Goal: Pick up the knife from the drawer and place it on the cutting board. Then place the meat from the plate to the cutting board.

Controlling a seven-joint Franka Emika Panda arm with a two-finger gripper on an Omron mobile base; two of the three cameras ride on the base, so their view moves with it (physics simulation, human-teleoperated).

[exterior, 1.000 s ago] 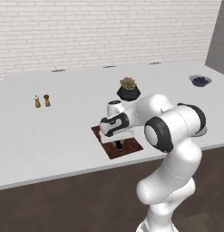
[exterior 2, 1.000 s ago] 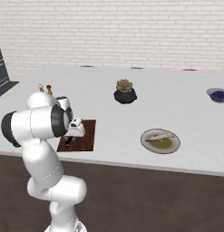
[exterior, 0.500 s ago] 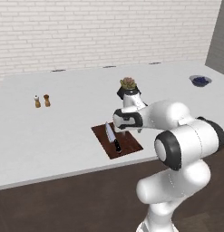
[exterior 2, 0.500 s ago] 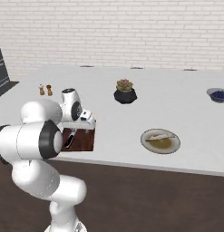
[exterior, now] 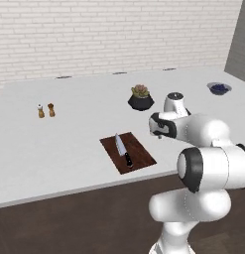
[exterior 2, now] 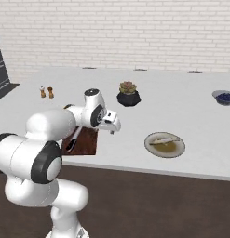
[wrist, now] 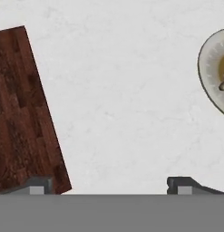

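Since a second ago the gripper (exterior 2: pixel 111 131) has swung off the board (exterior: pixel 128 152) and now hangs over bare counter (exterior: pixel 69 149) between board and plate (exterior 2: pixel 165 144); its jaws are spread wide with nothing between them, one fingertip (wrist: pixel 38 186) at the board's edge in the hand view, the other fingertip over white counter; the knife (exterior: pixel 122 149) lies flat on the board, black handle toward the counter's front edge, blade pointing toward the wall; the meat (exterior 2: pixel 168 146) sits on the plate, to the right of the gripper in the right base view; a potted plant (exterior: pixel 140 96) stands behind the board; two shakers (exterior: pixel 45 110) stand far left; a blue bowl (exterior 2: pixel 224 97) sits far right.
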